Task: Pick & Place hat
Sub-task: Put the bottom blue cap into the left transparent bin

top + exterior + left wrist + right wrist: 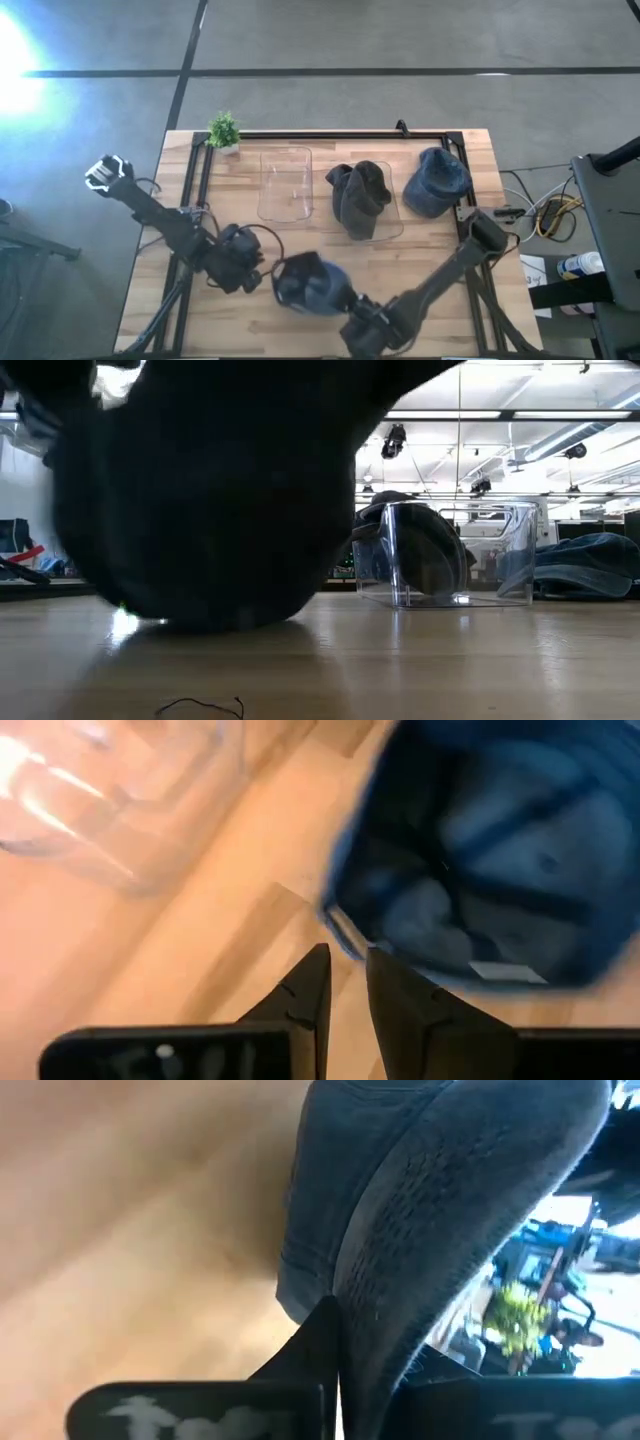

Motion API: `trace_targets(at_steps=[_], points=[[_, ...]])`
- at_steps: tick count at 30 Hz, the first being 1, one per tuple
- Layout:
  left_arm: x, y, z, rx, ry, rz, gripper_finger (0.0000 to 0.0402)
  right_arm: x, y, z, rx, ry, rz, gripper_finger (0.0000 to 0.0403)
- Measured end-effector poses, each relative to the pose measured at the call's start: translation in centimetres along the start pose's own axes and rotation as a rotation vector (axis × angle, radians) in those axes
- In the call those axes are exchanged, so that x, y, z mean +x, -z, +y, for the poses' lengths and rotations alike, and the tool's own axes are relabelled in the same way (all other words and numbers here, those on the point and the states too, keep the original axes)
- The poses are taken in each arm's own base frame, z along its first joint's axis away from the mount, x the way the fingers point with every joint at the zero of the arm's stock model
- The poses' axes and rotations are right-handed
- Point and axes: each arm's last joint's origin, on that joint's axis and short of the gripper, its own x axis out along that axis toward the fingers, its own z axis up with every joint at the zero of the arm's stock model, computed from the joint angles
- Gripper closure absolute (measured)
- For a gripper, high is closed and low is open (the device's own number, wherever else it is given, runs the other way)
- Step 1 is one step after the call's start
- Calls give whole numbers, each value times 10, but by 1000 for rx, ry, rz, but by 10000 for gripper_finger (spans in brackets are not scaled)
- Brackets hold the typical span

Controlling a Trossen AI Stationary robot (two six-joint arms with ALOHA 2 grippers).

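A dark blue hat (310,283) is held by my right gripper over the table's near middle. It fills the low view as a dark mass (200,490). My left gripper (262,272) is part open by the hat's left side, where its opening and inside (480,850) face that gripper. My right gripper (345,310) is shut on its near right side, with the cloth (450,1180) rising past the fingers. My left gripper holds nothing and is just short of the rim of the hat's opening (347,932), coming from the table's left and slanting down. The hat spreads away beyond the tips with its inside showing. Whether its underside clears the table cannot be told. My right gripper pinches a fold of the hat's cloth (352,1330) between its two fingers (315,1345), coming from the table's near right and slanting down. The cloth stands up beyond the fingers. How many layers it has cannot be told.
An empty clear box (285,185) stands at the far middle. To its right a second clear box (500,555) holds a dark grey hat (360,200). Another blue hat (437,182) lies at the far right, and a small plant (223,130) stands at the far left corner.
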Motion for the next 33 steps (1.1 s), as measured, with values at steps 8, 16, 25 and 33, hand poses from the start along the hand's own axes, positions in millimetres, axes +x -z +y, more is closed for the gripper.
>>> trace_targets(at_steps=[8, 16, 25, 33], points=[[58, 40, 19, -187, 126, 84, 339, -4, -28, 51, -29, -66, -77, 389], [86, 59, 13, -311, 327, 204, 339, 21, -33, 81, -2, -185, -22, 390], [109, 51, -26, -229, 371, 212, 339, 31, -28, 78, 34, -180, 19, 390], [95, -1, -76, -111, 496, -5, 339, 31, -29, 74, 64, -184, -1, 390]])
